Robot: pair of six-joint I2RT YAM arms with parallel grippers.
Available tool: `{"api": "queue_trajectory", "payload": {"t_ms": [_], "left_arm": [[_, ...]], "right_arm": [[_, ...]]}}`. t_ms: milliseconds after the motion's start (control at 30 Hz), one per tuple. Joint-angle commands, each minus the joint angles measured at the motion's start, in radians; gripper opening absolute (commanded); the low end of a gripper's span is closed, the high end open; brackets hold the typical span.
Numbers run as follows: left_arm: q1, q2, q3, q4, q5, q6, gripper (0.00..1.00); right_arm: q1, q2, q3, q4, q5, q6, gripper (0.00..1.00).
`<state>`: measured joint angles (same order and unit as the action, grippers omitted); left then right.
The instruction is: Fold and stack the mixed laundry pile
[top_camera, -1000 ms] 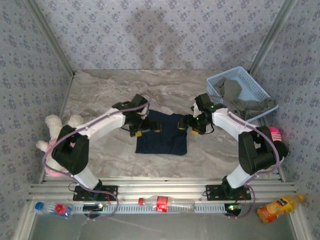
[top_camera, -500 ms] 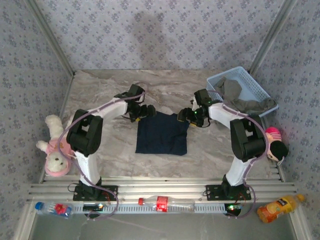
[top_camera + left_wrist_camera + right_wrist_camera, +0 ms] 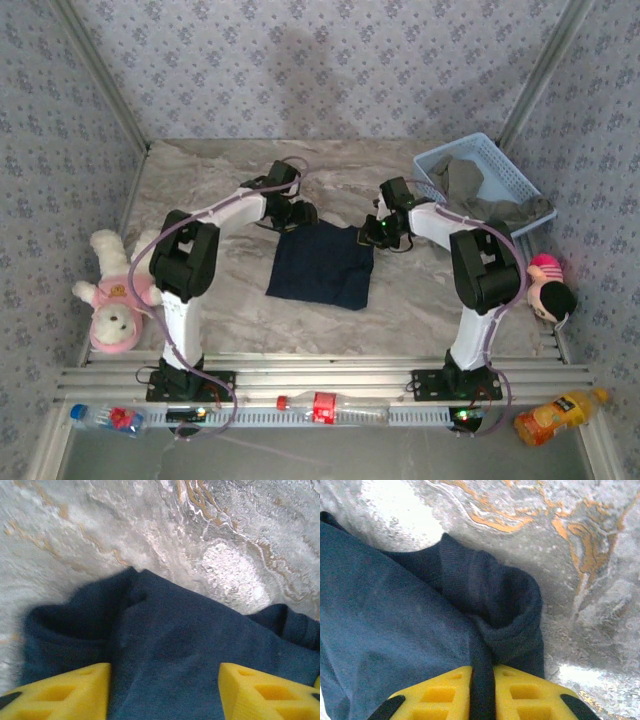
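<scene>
From my console, nearest along the rail (image 3: 400, 382) at 6 o'clock, I saw a water bottle (image 3: 100, 417) at the left end, a clear bottle with a red label (image 3: 323, 407) in the middle and an orange juice bottle (image 3: 558, 413) at the right end.

On the marbled desk (image 3: 200, 190) the navy T-shirt (image 3: 320, 268) lay folded into a rough rectangle at the centre, between the two arms. A white plush toy (image 3: 110, 300) lay well off at its 9 o'clock, and a doll with dark hair (image 3: 548, 290) at its 3 o'clock, by the desk edge.

The left tool (image 3: 164, 672) sat at the shirt's 11 o'clock corner. Its yellow fingers (image 3: 75, 690) stood apart with rumpled navy cloth in the gap between them, not pinching it. The right tool (image 3: 482, 672) sat at the 1 o'clock corner, its fingers nearly together and clamped on a raised fold of the same shirt, by the ribbed hem.

Farthest out, at 2 o'clock from the shirt, the light blue basket (image 3: 512, 168) held the grey-olive garment (image 3: 470, 185), which spilled over the basket's near rim.
</scene>
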<state>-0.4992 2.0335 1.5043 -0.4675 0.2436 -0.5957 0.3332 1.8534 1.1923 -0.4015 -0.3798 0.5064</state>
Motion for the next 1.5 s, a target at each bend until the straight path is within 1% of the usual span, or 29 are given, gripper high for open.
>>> {"api": "queue_trajectory", "payload": {"t_ms": [0, 100, 133, 167, 200, 233, 267, 300, 400, 500, 600, 667, 700, 733, 767, 800, 833, 867, 900, 933, 967, 1000, 1067, 1133, 1200, 1300, 1400, 1467], "left_arm": [[-0.022, 0.005, 0.024, 0.005, 0.019, -0.005, 0.49], [-0.024, 0.024, 0.035, -0.01, 0.011, -0.01, 0.48], [-0.026, 0.031, 0.041, -0.014, 0.009, -0.006, 0.43], [-0.027, 0.038, 0.048, -0.021, 0.005, -0.004, 0.31], [-0.028, 0.042, 0.055, -0.029, 0.0, -0.002, 0.23], [-0.028, 0.042, 0.06, -0.038, -0.007, 0.001, 0.12], [-0.027, 0.04, 0.065, -0.044, -0.014, 0.002, 0.04], [-0.027, 0.034, 0.069, -0.053, -0.023, 0.004, 0.0], [-0.024, 0.002, 0.086, -0.11, -0.056, 0.007, 0.0], [-0.014, -0.077, 0.075, -0.192, -0.09, -0.027, 0.0], [-0.004, -0.197, -0.016, -0.204, -0.132, -0.06, 0.0], [0.014, -0.249, -0.087, -0.194, -0.153, -0.084, 0.0], [0.025, -0.258, -0.116, -0.18, -0.161, -0.094, 0.0], [0.04, -0.258, -0.141, -0.169, -0.165, -0.112, 0.0], [0.053, -0.242, -0.155, -0.151, -0.151, -0.124, 0.0], [0.061, -0.224, -0.157, -0.134, -0.145, -0.128, 0.01], [0.069, -0.191, -0.142, -0.137, -0.157, -0.129, 0.08], [0.074, -0.152, -0.112, -0.152, -0.166, -0.128, 0.28], [0.078, -0.114, -0.073, -0.177, -0.168, -0.126, 0.5], [0.083, -0.066, -0.013, -0.237, -0.167, -0.126, 0.63], [0.084, -0.032, 0.048, -0.287, -0.162, -0.114, 0.66], [0.081, -0.016, 0.09, -0.316, -0.163, -0.103, 0.67], [0.071, -0.032, 0.13, -0.331, -0.175, -0.089, 0.67], [0.063, -0.072, 0.139, -0.339, -0.193, -0.084, 0.67], [0.055, -0.117, 0.127, -0.351, -0.203, -0.08, 0.66], [0.022, -0.198, 0.064, -0.371, -0.217, -0.066, 0.66], [-0.026, -0.28, -0.029, -0.409, -0.255, -0.061, 0.65], [-0.057, -0.347, -0.126, -0.391, -0.234, -0.078, 0.62]], "right_arm": [[-0.006, -0.013, 0.055, -0.054, -0.01, -0.023, 0.14], [-0.01, -0.009, 0.063, -0.062, -0.011, -0.034, 0.11], [-0.013, -0.006, 0.063, -0.062, -0.012, -0.036, 0.09], [-0.014, -0.004, 0.062, -0.063, -0.017, -0.036, 0.07], [-0.016, -0.005, 0.062, -0.063, -0.021, -0.035, 0.06], [-0.016, -0.005, 0.062, -0.064, -0.022, -0.038, 0.05], [-0.016, -0.01, 0.061, -0.064, -0.022, -0.038, 0.05], [-0.018, -0.016, 0.06, -0.067, -0.021, -0.039, 0.04], [-0.023, -0.046, 0.056, -0.078, -0.022, -0.039, 0.03], [-0.032, -0.088, 0.062, -0.087, -0.044, -0.027, 0.02], [-0.031, -0.117, 0.072, -0.061, -0.058, -0.004, 0.02], [-0.03, -0.095, 0.088, -0.029, -0.078, 0.021, 0.03], [-0.028, -0.069, 0.103, -0.019, -0.083, 0.027, 0.04], [-0.026, -0.031, 0.128, -0.013, -0.084, 0.032, 0.07], [-0.024, 0.014, 0.16, -0.009, -0.084, 0.035, 0.15], [-0.025, 0.054, 0.187, -0.011, -0.078, 0.038, 0.23], [-0.025, 0.1, 0.228, -0.025, -0.071, 0.041, 0.36], [-0.028, 0.143, 0.263, -0.05, -0.061, 0.043, 0.44], [-0.031, 0.17, 0.296, -0.075, -0.047, 0.047, 0.49], [-0.039, 0.189, 0.324, -0.101, -0.035, 0.047, 0.55], [-0.048, 0.187, 0.336, -0.111, -0.029, 0.044, 0.59], [-0.055, 0.169, 0.332, -0.108, -0.021, 0.036, 0.61], [-0.057, 0.103, 0.307, -0.109, 0.02, 0.0, 0.63], [-0.056, 0.05, 0.289, -0.14, 0.05, -0.039, 0.63], [-0.055, 0.005, 0.254, -0.172, 0.053, -0.066, 0.61], [-0.048, -0.086, 0.143, -0.171, 0.047, -0.083, 0.57], [-0.027, -0.173, 0.019, -0.177, 0.012, -0.082, 0.56], [0.001, -0.221, -0.075, -0.191, -0.002, -0.085, 0.55]]}}
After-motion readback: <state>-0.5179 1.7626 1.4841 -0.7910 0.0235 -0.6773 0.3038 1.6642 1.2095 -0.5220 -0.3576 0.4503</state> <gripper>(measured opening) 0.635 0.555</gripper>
